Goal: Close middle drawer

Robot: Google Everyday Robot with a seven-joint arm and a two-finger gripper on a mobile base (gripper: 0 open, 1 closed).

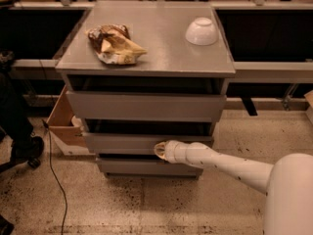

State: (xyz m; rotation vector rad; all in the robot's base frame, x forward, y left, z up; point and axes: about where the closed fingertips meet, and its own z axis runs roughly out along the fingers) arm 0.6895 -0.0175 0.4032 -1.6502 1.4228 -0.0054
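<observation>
So the gripper (pixel 160 150) is pressed up against the front of the middle drawer (pixel 122 142), a bit right of centre and straight below the front edge of the tabletop (pixel 161 58). That makes sense for a push: the arm (pixel 220 163) comes in low from the right and points pretty much straight at the panel, so it can just shove it in. Can't tell whether the gripper is open or closed from here, it's end-on to the drawer face. The drawer looks to me like it's only out a little, with a dark gap showing above its front, so I'd guess there's not much travel left. The bowl (pixel 201 31) sits upside down near the back right corner of the top, and a crumpled snack bag (pixel 115 44) lies toward the left edge. The bowl is well back from the front edge and the bag is close to it, but a gentle push shouldn't bother them. Room-wise, the floor in front is open. The cardboard box (pixel 61 119) is tucked by the cabinet's left side and a cable (pixel 54 170) trails on the floor over there, both well away from the arm.
</observation>
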